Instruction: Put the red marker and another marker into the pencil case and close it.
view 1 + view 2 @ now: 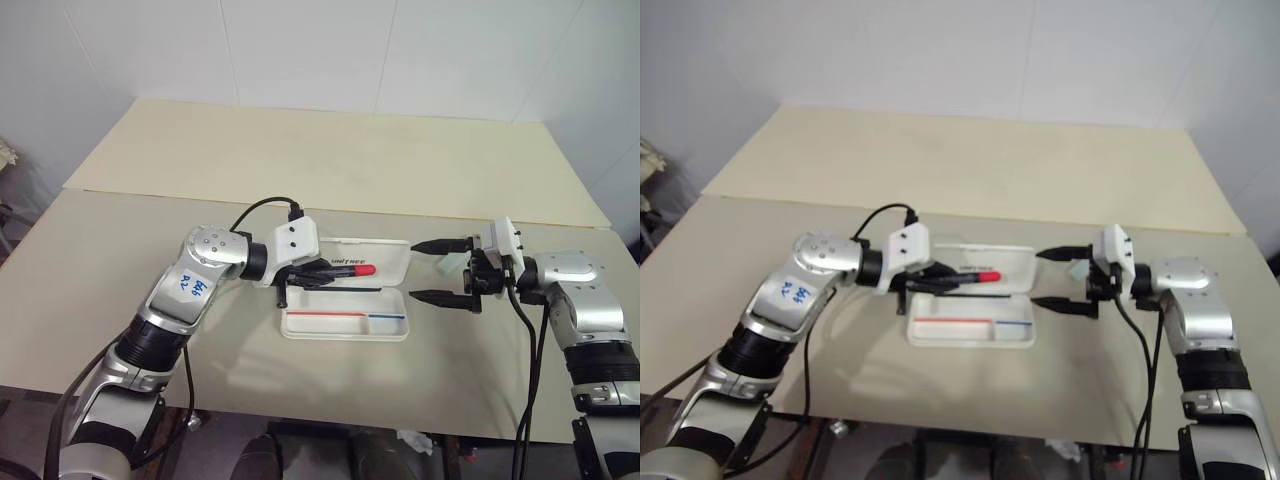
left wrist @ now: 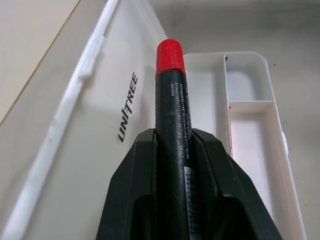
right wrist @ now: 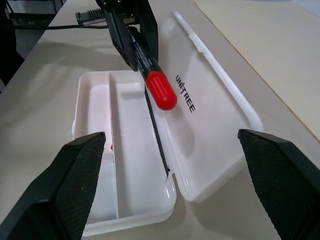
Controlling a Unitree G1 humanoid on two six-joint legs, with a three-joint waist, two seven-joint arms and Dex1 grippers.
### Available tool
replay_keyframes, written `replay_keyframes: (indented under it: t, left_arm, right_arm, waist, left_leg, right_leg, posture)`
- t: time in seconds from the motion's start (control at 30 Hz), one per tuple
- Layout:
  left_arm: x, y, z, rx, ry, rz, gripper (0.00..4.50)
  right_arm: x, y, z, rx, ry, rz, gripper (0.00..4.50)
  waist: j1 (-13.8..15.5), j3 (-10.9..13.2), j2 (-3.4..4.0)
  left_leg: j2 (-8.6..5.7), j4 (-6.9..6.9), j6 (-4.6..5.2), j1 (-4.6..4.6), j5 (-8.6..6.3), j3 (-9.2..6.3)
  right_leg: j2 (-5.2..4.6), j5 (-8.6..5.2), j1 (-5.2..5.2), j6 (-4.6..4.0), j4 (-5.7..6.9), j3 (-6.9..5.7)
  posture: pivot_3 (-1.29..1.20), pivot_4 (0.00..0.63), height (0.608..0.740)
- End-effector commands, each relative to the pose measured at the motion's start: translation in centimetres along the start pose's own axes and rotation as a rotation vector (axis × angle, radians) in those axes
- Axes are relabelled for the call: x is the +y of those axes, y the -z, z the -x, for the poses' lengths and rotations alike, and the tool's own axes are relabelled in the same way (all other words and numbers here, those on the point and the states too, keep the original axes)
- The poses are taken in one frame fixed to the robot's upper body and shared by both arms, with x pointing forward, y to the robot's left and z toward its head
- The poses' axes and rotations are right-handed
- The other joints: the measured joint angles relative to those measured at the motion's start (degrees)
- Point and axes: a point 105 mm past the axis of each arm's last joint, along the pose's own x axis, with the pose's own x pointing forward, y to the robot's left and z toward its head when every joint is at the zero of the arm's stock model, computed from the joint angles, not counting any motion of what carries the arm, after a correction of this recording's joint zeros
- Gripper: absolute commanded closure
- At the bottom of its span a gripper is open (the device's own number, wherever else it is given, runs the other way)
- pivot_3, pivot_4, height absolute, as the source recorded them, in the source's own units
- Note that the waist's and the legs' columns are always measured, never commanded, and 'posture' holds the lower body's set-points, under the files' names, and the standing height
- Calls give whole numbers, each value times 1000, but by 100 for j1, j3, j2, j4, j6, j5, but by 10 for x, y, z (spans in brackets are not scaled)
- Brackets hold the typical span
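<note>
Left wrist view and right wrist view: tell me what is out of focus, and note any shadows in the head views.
Left wrist view: the left claw's fingers look soft up close, while the red marker tip and the lid lettering read clearly. Right wrist view: the right claw's fingers are slightly soft and the pencil case is sharp. Left eye view: soft shadows lie on the table under the arms and the case.

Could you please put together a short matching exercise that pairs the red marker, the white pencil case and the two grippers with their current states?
Things:
1. red marker with a black barrel
2. white hard-shell pencil case
3. left gripper
4. right gripper

States:
A. fingers spread wide, holding nothing
B. lying open on the table, lid folded back
C. held above the open case
D. shut on a marker's barrel

Pairs: 1-C, 2-B, 3-D, 4-A
</note>
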Motion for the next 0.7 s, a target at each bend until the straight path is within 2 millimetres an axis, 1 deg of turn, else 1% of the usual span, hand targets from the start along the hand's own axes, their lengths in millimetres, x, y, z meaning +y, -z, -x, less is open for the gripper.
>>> replay_keyframes:
  t: [0.03,0.13,0.23,0.3,0.37,0.43,0.57,0.63,0.7]
  left_arm:
    - [-2,-20,9,-50,-29,-44,3880]
    - [-7,-29,8,-65,-30,-41,3880]
    - [-17,-39,8,-84,2,-29,3880]
    - [-20,-46,8,-111,-5,-21,3880]
    - [-22,-50,9,-122,-8,-17,3880]
    - [-23,-50,9,-121,-9,-13,3880]
    - [-32,-46,5,-144,-2,46,3880]
    - [-34,-44,4,-144,-2,59,3880]
    - [-34,-39,2,-145,-8,83,3880]
  right_arm:
    - [-8,-11,11,-8,29,45,0]
    - [-12,-8,16,15,47,42,0]
    - [-14,-8,17,11,63,44,0]
    - [-13,-8,17,8,66,44,0]
    - [-14,-8,17,5,69,43,0]
    - [-14,-8,17,5,70,43,0]
    - [-14,-9,30,-10,93,31,0]
    - [-15,-9,33,-9,100,27,0]
    - [-11,-5,42,20,95,18,0]
  waist:
    - [0,2,0]
    - [1,4,2]
    - [1,4,3]
    - [1,5,3]
    - [0,5,2]
    - [-4,5,3]
    - [-35,6,3]
    - [-44,8,4]
    - [-60,8,4]
  left_leg:
    - [0,0,0,0,0,0]
    - [0,-2,0,-1,0,0]
    - [0,-2,0,-1,0,0]
    - [0,-3,0,-1,0,0]
    - [0,-3,0,0,0,0]
    - [0,-2,0,0,0,0]
    - [0,-2,-1,1,0,0]
    - [0,-3,-1,0,0,0]
    - [0,-3,-1,0,0,-1]
  right_leg:
    - [0,0,1,0,-1,0]
    - [0,0,0,0,-3,0]
    - [0,0,0,0,-4,0]
    - [0,0,1,1,-4,0]
    - [0,0,1,1,-4,0]
    - [1,0,1,1,-3,0]
    - [0,0,2,1,-4,0]
    - [0,0,2,1,-5,0]
    - [0,0,2,1,-6,0]
  posture:
    - [0,150,740]
    - [0,150,740]
    - [0,150,740]
    - [0,150,740]
    - [0,150,740]
    - [0,150,740]
    - [0,150,740]
    - [0,150,740]
    - [0,150,740]
